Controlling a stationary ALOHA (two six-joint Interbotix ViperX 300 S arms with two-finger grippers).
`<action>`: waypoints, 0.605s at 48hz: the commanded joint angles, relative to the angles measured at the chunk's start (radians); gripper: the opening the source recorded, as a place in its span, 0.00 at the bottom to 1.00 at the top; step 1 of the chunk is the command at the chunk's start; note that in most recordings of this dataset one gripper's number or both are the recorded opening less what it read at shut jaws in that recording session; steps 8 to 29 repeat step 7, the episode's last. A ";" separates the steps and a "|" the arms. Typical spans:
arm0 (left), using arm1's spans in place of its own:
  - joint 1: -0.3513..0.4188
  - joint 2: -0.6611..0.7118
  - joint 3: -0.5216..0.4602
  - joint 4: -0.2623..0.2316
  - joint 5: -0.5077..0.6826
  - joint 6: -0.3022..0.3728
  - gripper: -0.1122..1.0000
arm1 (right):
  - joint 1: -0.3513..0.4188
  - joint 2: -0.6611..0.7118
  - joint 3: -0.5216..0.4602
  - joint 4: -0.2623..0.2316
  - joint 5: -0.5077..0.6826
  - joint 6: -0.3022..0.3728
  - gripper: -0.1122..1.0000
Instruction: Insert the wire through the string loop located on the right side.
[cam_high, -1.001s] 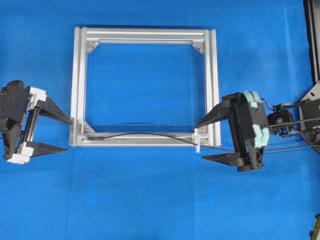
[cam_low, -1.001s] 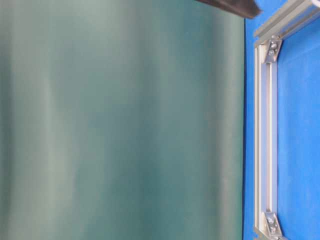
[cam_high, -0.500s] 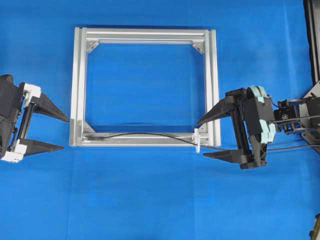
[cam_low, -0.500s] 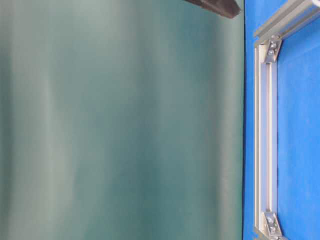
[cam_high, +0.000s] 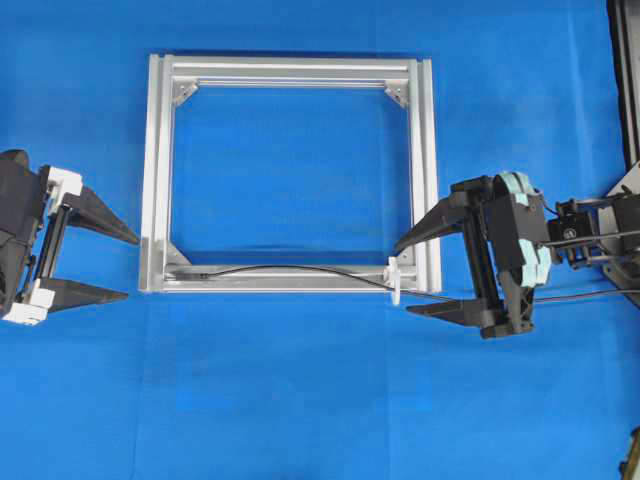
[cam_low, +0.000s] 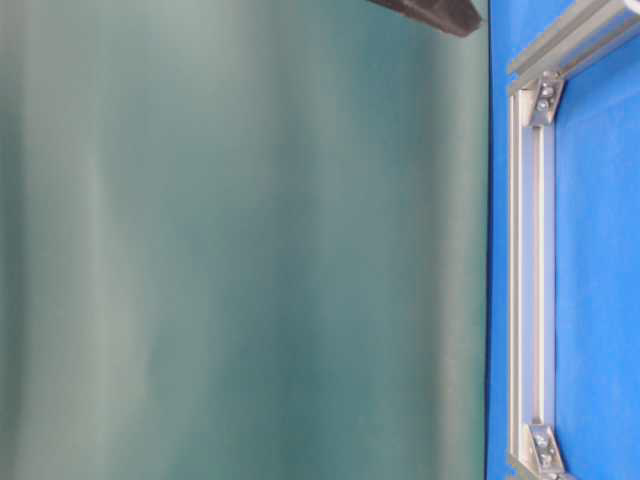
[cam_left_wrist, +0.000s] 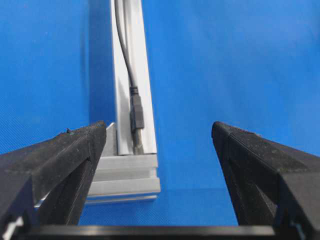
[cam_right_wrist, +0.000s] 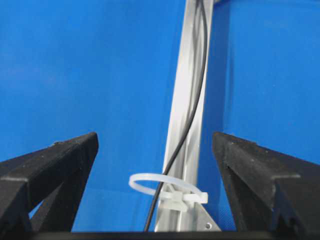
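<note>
The thin black wire (cam_high: 290, 268) lies along the near bar of the silver frame (cam_high: 160, 150). Its plug (cam_left_wrist: 137, 112) rests at the bar's left corner. At the right corner the white string loop (cam_high: 396, 281) sticks out from the bar. In the right wrist view the wire (cam_right_wrist: 178, 142) passes through the loop (cam_right_wrist: 149, 176) and runs off the bottom. My right gripper (cam_high: 400, 280) is open, its fingers either side of the loop and touching nothing. My left gripper (cam_high: 132, 267) is open and empty, just left of the frame, facing the plug end (cam_left_wrist: 159, 132).
The frame lies flat on a blue cloth. Grey corner brackets (cam_high: 184, 93) sit inside its corners. A dark stand (cam_high: 625, 80) runs along the right edge. The table-level view is mostly a green blur, with the frame (cam_low: 530, 280) at its right and a dark fingertip (cam_low: 430, 12) on top.
The left gripper rose slightly. The right gripper rose slightly. In the last half second neither moved.
</note>
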 joint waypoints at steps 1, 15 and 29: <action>0.003 -0.002 -0.012 0.003 -0.006 0.000 0.85 | -0.002 -0.011 -0.009 -0.002 -0.006 -0.002 0.91; 0.003 -0.002 -0.014 0.003 -0.006 0.000 0.84 | -0.002 -0.011 -0.009 -0.003 -0.009 -0.002 0.91; 0.003 -0.002 -0.014 0.003 -0.006 0.000 0.84 | -0.002 -0.011 -0.009 -0.003 -0.009 -0.002 0.91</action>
